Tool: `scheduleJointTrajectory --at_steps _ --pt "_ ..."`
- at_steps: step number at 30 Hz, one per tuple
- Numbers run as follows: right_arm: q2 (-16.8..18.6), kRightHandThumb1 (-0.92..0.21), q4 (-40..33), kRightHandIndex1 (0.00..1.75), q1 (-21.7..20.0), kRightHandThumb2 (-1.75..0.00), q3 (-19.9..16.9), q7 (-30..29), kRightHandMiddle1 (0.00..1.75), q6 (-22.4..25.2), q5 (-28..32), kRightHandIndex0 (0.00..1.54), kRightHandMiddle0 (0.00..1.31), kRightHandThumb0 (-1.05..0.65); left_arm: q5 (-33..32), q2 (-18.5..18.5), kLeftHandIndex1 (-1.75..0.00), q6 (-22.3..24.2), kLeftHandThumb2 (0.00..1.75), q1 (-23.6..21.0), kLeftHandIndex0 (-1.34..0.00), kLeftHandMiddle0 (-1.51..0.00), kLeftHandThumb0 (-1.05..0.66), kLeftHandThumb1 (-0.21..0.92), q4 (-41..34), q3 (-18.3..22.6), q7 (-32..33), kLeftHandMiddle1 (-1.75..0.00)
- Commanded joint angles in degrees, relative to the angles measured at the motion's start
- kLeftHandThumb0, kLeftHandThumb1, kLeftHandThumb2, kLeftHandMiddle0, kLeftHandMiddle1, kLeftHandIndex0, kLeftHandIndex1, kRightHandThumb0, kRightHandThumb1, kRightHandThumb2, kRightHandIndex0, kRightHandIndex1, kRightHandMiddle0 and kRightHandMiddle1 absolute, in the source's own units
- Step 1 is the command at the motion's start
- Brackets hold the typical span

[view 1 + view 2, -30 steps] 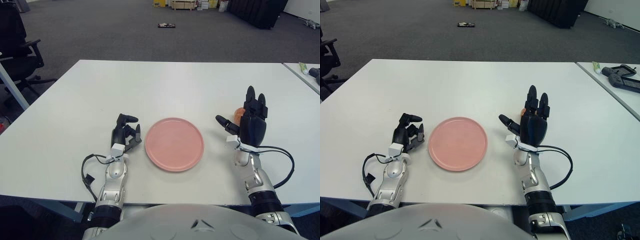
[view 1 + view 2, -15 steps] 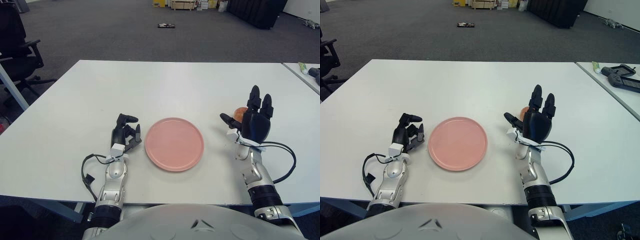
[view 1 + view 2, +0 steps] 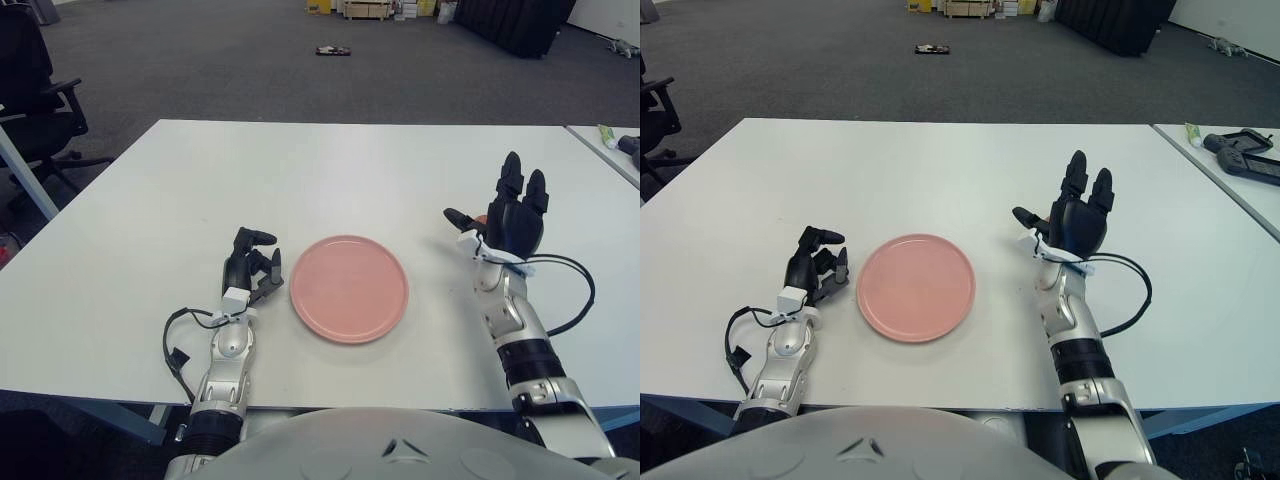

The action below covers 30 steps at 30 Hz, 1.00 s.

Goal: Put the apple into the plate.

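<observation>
A pink plate (image 3: 349, 288) lies on the white table (image 3: 330, 170) just in front of me. The apple (image 3: 481, 219) sits to the right of the plate; only a small orange-red sliver shows behind my right hand. My right hand (image 3: 505, 215) is raised just in front of and over the apple, fingers spread upward, thumb pointing left, holding nothing. My left hand (image 3: 252, 270) rests on the table just left of the plate with its fingers curled and empty.
A second table (image 3: 610, 150) with a few small items stands at the far right. A black office chair (image 3: 35, 90) stands off the table's left side. A cable (image 3: 570, 300) loops from my right wrist over the table.
My right hand has moved forward, away from me, closing in on the apple and hiding more of it. My left hand has not moved.
</observation>
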Motion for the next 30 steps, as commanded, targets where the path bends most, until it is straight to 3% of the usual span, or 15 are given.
scheduleJointTrajectory --at_steps 1,6,11,22,30 --pt "-2.88 -0.79 6.35 0.0 -3.6 -0.33 0.12 5.96 0.0 1.74 2.58 0.0 0.0 -0.96 0.56 0.21 -1.75 1.28 0.97 -0.04 -0.4 -0.79 -0.4 0.6 0.83 -0.05 0.28 -1.75" --pt "-3.79 -0.77 6.48 0.0 -4.96 -0.32 1.97 12.9 0.0 7.96 2.56 0.0 0.0 -0.9 0.32 0.23 -1.75 0.91 0.96 -0.04 -0.4 -0.79 -0.4 0.6 0.91 0.01 0.09 -1.75" --pt "-3.16 -0.71 9.81 0.0 -6.86 -0.4 3.11 14.01 0.08 11.54 2.59 0.0 0.0 -0.81 0.17 0.37 -1.75 0.16 0.96 -0.08 -0.39 -0.79 -0.4 0.6 1.27 0.12 -0.04 -1.75" --pt "-1.93 -0.63 29.14 0.0 -15.75 -0.58 3.99 12.88 0.26 11.9 6.51 0.0 0.0 -0.73 0.52 0.46 -1.75 -0.85 0.95 -0.13 -0.39 -0.83 -0.4 0.61 1.64 0.19 0.37 -1.75" --pt "-1.62 -0.64 36.6 0.0 -19.5 -0.6 5.05 16.08 0.3 13.63 8.94 0.0 0.0 -0.72 0.36 0.49 -1.75 -0.51 0.96 0.23 -0.39 -0.82 -0.4 0.6 1.24 0.21 0.07 -1.75"
